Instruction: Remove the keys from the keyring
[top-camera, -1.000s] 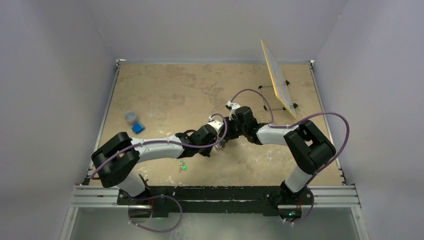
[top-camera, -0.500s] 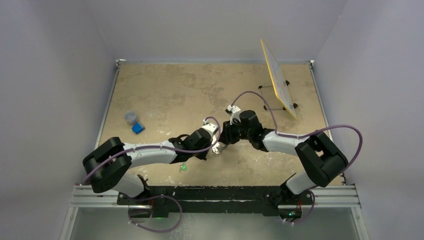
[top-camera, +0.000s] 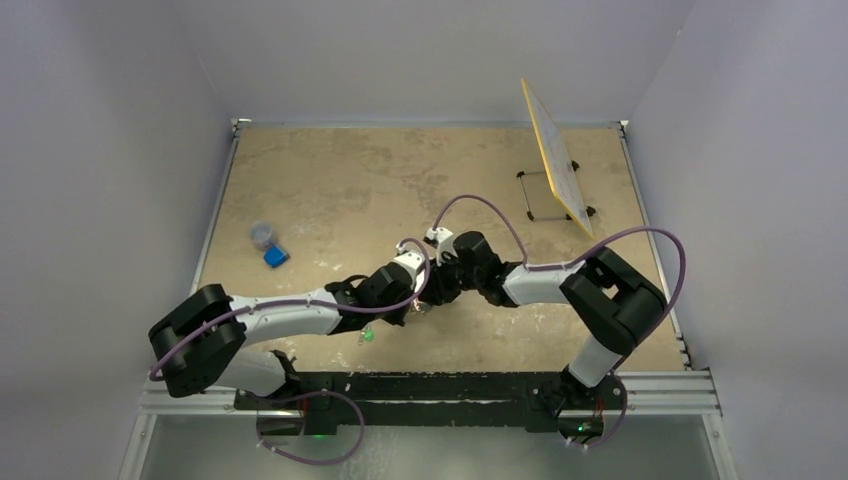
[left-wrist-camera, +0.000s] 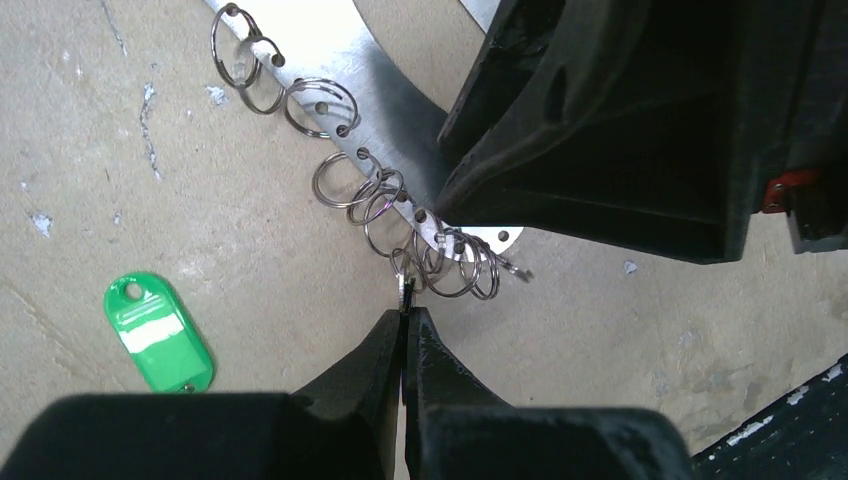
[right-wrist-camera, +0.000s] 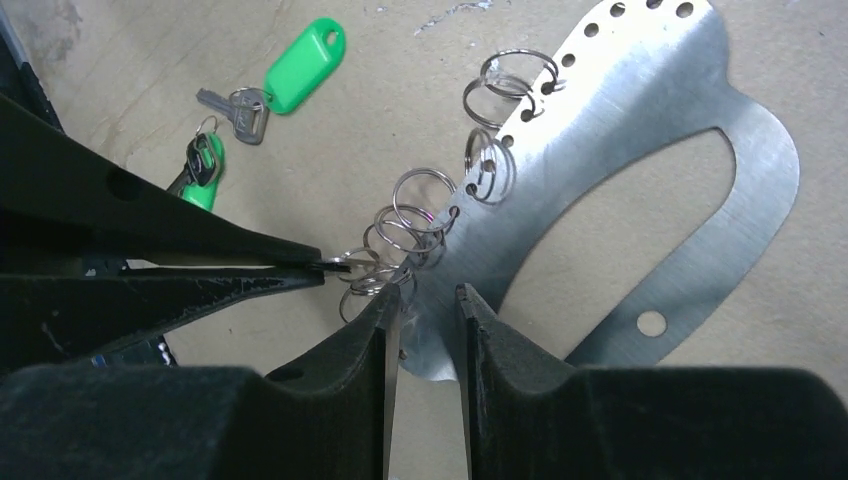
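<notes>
From above, we see both arms stretched low over the counter (top-camera: 330, 180) and bent in toward each other. The left fingers (top-camera: 412, 306) and right fingers (top-camera: 441, 291) meet near its middle.

In the left wrist view, the left fingers are squeezed tight on one small ring (left-wrist-camera: 404, 290). It hangs off the edge of the flat grey keyring (left-wrist-camera: 375, 85), just past their tips.

In the right wrist view, the right fingers loosely straddle the keyring's edge, right beside that ring. Green tags (right-wrist-camera: 305, 62) lie close together.
</notes>
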